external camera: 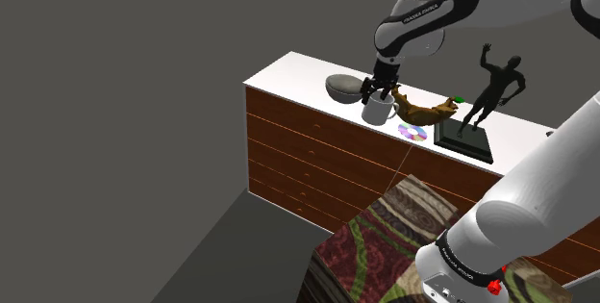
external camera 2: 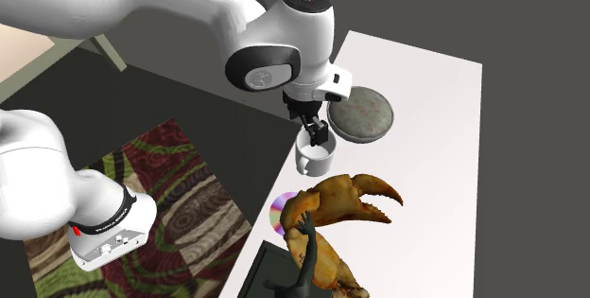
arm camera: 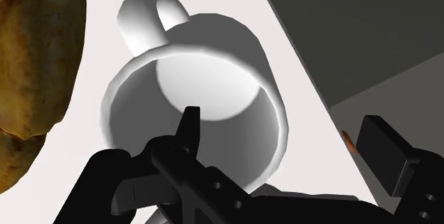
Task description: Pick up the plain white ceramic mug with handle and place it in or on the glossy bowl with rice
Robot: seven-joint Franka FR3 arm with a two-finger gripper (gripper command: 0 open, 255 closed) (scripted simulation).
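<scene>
Reaching down over the white top [external camera 2: 435, 135] of a brown dresser [external camera: 288, 157], the black gripper [external camera: 378, 90] [external camera 2: 315, 133] [arm camera: 284, 126] is at the rim of the white mug [external camera: 377, 112] [external camera 2: 315, 160] [arm camera: 213, 41]. Its two fingers are spread apart. One is inside the mug and one is outside, with a gap by the outer one. The mug stands on the top near the edge, its handle toward the brown crab [external camera: 423, 111] [external camera 2: 345, 206]. The grey bowl [external camera: 342, 88] [external camera 2: 360, 116] sits just beside the mug on the other side. A shiny disc [external camera: 412, 132] lies near the crab.
</scene>
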